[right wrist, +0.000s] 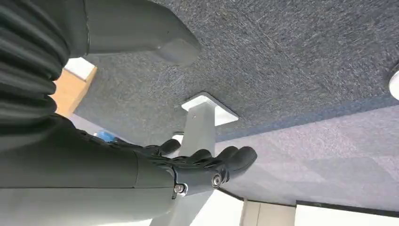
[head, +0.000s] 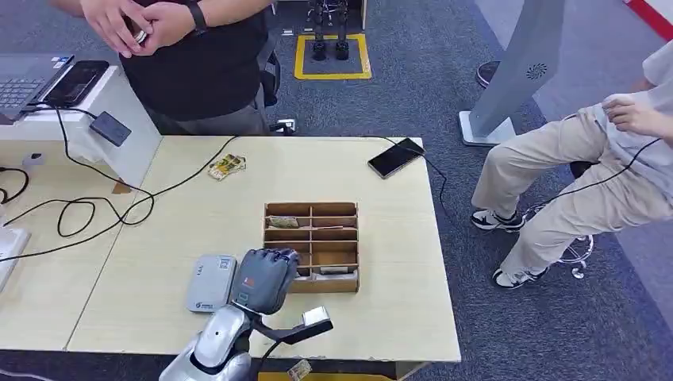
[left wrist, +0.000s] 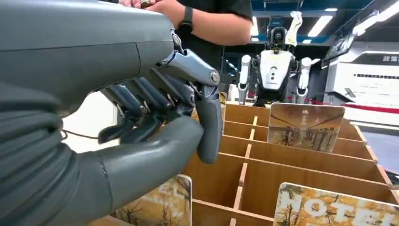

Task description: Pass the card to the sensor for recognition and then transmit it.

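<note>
Left hand (head: 266, 278): grey, fingers curled closed, holding nothing, poised at the near-left corner of the wooden box (head: 311, 246). Right hand (right wrist: 207, 165): dark fingers extended, empty, hanging over blue-grey carpet (right wrist: 301, 61). Cards: printed, rectangular, standing upright in the box slots just beyond the left hand's fingers; three visible in the left wrist view, one lettered "HOTEL" (left wrist: 336, 207). Box: thin plywood, two columns of compartments. Sensor (head: 211, 282): one, grey, rounded rectangle, flat on the table (head: 159, 317) beside the left hand.

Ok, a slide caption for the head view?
Left robot hand hovers at wooden card box, beside grey sensor.
</note>
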You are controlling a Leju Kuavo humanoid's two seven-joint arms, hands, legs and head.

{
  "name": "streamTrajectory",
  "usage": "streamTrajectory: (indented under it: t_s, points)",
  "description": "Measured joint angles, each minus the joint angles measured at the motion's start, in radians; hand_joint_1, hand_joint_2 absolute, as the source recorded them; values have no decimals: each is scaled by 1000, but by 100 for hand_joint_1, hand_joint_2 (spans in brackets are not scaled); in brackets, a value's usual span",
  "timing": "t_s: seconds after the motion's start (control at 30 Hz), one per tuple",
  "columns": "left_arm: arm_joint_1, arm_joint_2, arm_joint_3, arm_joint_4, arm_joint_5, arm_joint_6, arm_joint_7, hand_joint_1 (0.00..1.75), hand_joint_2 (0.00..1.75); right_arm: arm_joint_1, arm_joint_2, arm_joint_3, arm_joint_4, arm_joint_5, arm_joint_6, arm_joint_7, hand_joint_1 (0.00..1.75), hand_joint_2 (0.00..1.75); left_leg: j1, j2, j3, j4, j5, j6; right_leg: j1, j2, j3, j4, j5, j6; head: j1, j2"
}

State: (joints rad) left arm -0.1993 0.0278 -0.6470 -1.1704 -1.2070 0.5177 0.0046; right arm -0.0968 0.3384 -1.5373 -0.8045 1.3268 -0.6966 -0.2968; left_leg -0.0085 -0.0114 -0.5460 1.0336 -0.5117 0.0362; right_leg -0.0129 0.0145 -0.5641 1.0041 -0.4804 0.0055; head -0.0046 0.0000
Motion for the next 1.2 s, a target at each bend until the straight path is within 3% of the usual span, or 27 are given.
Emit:
streamTrajectory:
  t_s: [0.07,0.13,0.23,0.27,0.33,0.37,0.57,0.63,0.77,0.8,0.87,1.03,1.2]
  points:
    - [0,0,0,0,0,0,0,147,175,0,0,0,0,0,0,0,0,175,0,0,0,0,0,0,0,0,0,0,0,0,0,0]
    - [0,0,0,0,-2,2,2,129,175,0,0,0,0,0,0,1,0,175,0,0,0,0,0,0,0,0,0,0,0,0,0,0]
    - [0,0,0,0,-3,2,2,129,175,0,0,0,0,0,0,2,0,175,0,0,0,0,0,0,0,0,0,0,0,0,0,0]
    - [0,0,0,0,-3,2,2,106,175,0,0,0,0,0,0,2,0,175,0,0,0,0,0,0,0,0,0,0,0,0,0,0]
    - [0,0,0,1,-5,0,2,115,175,0,0,0,0,-2,0,1,0,175,0,0,0,0,0,0,0,0,0,0,0,0,0,0]
    - [0,0,0,1,-6,-5,0,145,175,0,0,0,0,-3,0,1,0,175,0,0,0,0,0,0,0,0,0,0,0,0,0,0]
    - [-15,0,-10,5,5,-59,-35,147,175,0,0,0,0,-3,0,-5,0,175,0,0,0,0,0,0,0,0,0,0,0,0,0,0]
    - [-17,1,-14,6,6,-61,-39,166,175,0,0,0,0,-3,0,-7,0,175,0,0,0,0,0,0,0,0,1,0,0,0,0,0]
    - [-17,1,-15,8,13,-44,-47,175,175,0,0,0,0,-3,0,-8,0,175,0,0,1,0,0,0,0,0,1,0,0,0,0,0]
    - [-17,1,-15,8,15,-37,-47,169,175,0,0,0,0,-3,0,-8,0,175,0,0,1,0,0,0,0,0,1,0,0,0,0,0]
    - [-15,1,-15,9,16,-21,-53,0,175,0,0,0,0,-3,0,-8,0,175,0,0,0,0,0,0,0,0,1,0,0,0,0,0]
    - [-5,1,-15,9,-4,69,-43,0,175,0,0,0,1,0,0,-4,0,175,0,0,0,0,0,0,0,0,0,0,0,0,0,0]
    - [2,-1,-15,9,-13,104,-35,0,175,-1,0,0,2,0,0,-2,0,175,0,0,0,0,0,0,0,0,0,0,0,0,0,0]
